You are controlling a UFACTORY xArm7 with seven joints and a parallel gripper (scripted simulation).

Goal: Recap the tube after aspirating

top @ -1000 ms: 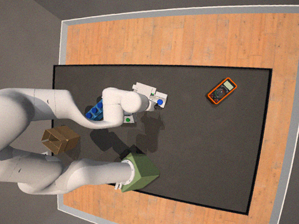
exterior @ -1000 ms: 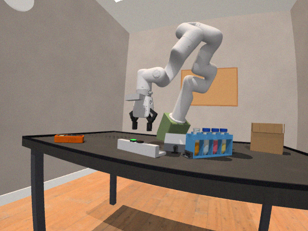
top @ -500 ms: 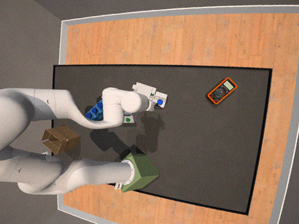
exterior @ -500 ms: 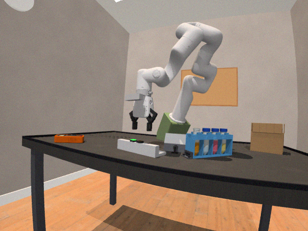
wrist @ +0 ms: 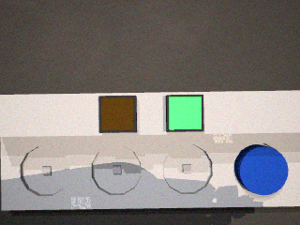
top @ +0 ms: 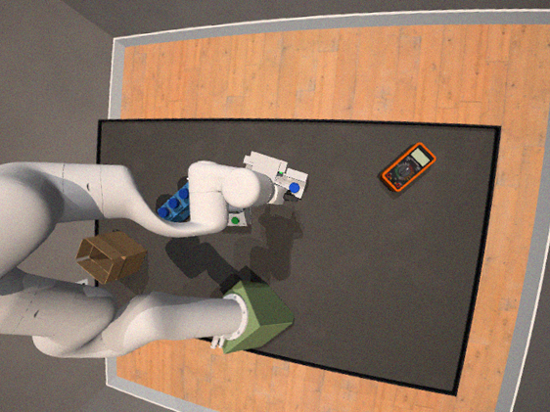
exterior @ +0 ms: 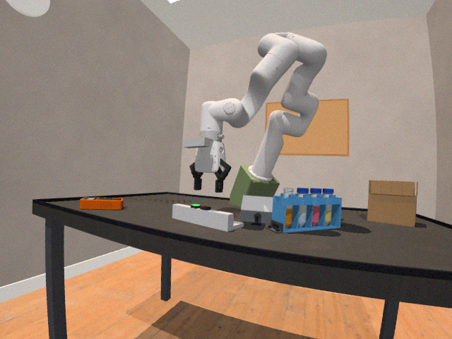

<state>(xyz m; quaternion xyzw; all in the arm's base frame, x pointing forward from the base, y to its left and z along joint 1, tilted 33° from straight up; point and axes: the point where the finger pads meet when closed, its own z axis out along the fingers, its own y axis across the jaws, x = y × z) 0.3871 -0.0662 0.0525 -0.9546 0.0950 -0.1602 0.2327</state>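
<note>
I have the gripper (exterior: 207, 183) hanging wide open and empty above the cap tray (wrist: 56, 114); the blue cap (wrist: 262, 170) sits below it at the tray's right end, green lamp (wrist: 185, 112) lit.

A blue cap (top: 294, 187) sits in the white cap tray (top: 266, 163), beside the arm (top: 213, 195).

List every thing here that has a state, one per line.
End effector: open, empty, above the cap tray.
Green lamp: lit.
Amber lamp: dark.
Blue cap: in the rightmost nest.
Other three nests: empty.
Uncapped tube: open, at the rack's left end in the exterior view.
Other three tubes: capped.
Box: flaps open.
</note>
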